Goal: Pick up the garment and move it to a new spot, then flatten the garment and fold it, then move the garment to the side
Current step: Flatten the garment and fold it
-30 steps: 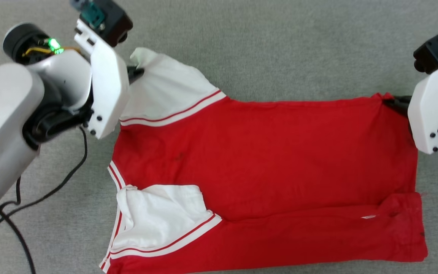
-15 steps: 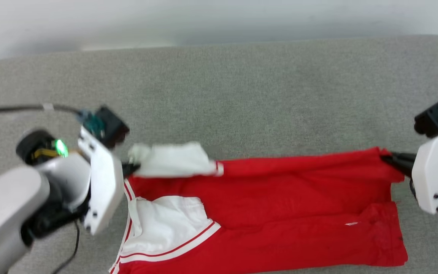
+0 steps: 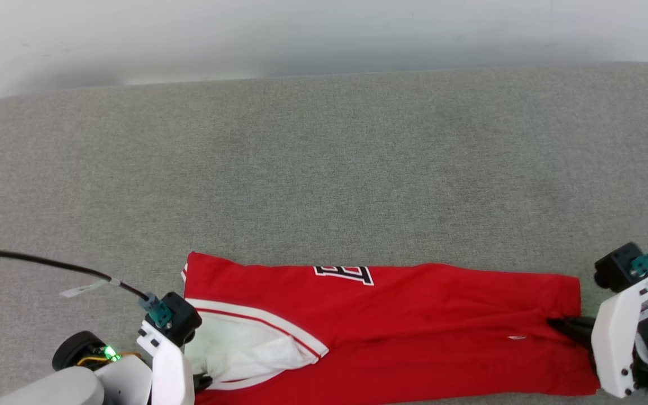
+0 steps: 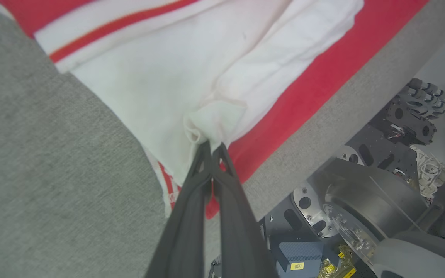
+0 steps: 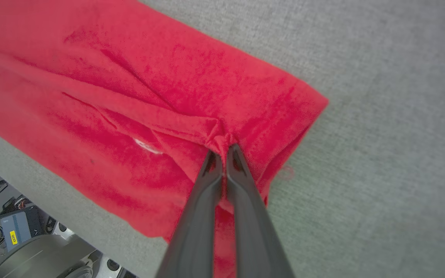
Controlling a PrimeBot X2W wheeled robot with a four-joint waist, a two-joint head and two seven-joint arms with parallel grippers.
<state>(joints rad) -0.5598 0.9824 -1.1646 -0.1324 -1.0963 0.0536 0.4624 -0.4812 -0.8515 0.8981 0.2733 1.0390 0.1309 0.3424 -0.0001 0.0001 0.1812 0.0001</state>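
The garment (image 3: 414, 315), red with a white sleeve and striped trim, lies as a long folded band along the table's near edge, with black white-outlined letters (image 3: 343, 273) on its upper layer. My left gripper (image 3: 203, 382) is shut on a bunched bit of the white sleeve (image 4: 168, 77); its tips (image 4: 211, 144) pinch the cloth. At the garment's right end my right gripper (image 3: 554, 324) is shut on a pucker of red fabric (image 5: 149, 85), fingers (image 5: 222, 150) pressed together. A small white tag (image 5: 147, 146) lies just left of that grip.
The grey fabric-covered table (image 3: 324, 169) stretches wide beyond the garment up to a pale wall (image 3: 324, 34). A black cable (image 3: 48, 263) trails from my left wrist. Past the table's near edge are the robot's base and wheel (image 4: 365, 216).
The head camera has tilted up. Both grippers have drawn the garment's far edge toward me over the near part, folding it in half; the letters now face up.
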